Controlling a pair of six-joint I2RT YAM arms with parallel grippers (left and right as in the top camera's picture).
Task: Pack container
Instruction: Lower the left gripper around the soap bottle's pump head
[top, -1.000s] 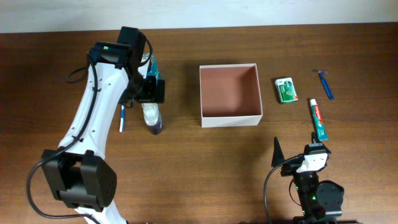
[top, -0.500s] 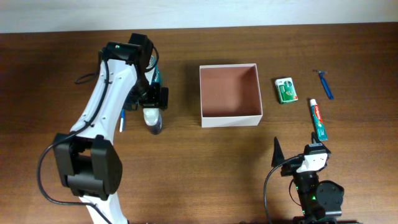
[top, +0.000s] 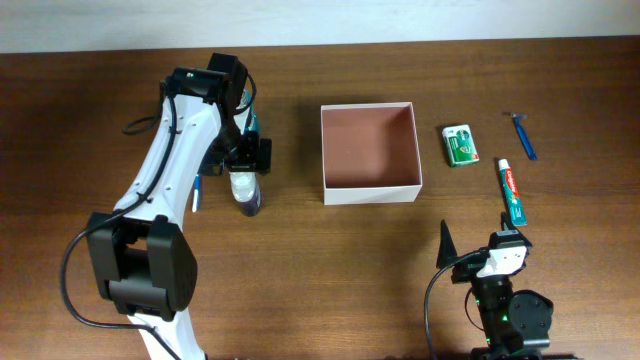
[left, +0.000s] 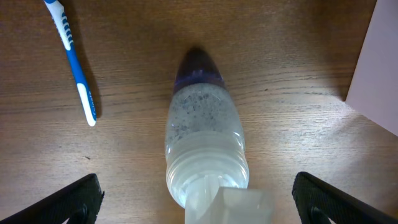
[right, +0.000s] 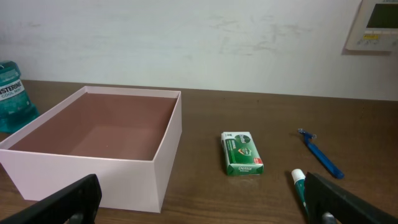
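The container (top: 370, 186), a square white-walled box with a pinkish-brown inside, stands at mid table and holds nothing; it also shows in the right wrist view (right: 93, 180). My left gripper (top: 246, 160) is open over a clear bottle (top: 245, 192) with a purple end, standing on the table left of the container. In the left wrist view my fingers (left: 208, 208) straddle the bottle's (left: 204, 130) near end without touching it. My right gripper (top: 478, 255) is open and empty at the front right; in its own view (right: 205, 208) it faces the container.
A blue toothbrush (top: 197, 190) (left: 76, 65) lies left of the bottle. A teal mouthwash bottle (top: 249, 112) (right: 12, 93) stands behind my left gripper. Right of the container lie a green packet (top: 461, 145) (right: 242, 153), a blue razor (top: 520, 135) (right: 321, 155) and a toothpaste tube (top: 512, 190) (right: 299, 181).
My left arm has swung in and brought its open gripper a little nearer over the clear bottle, then held still. The right arm has not moved.
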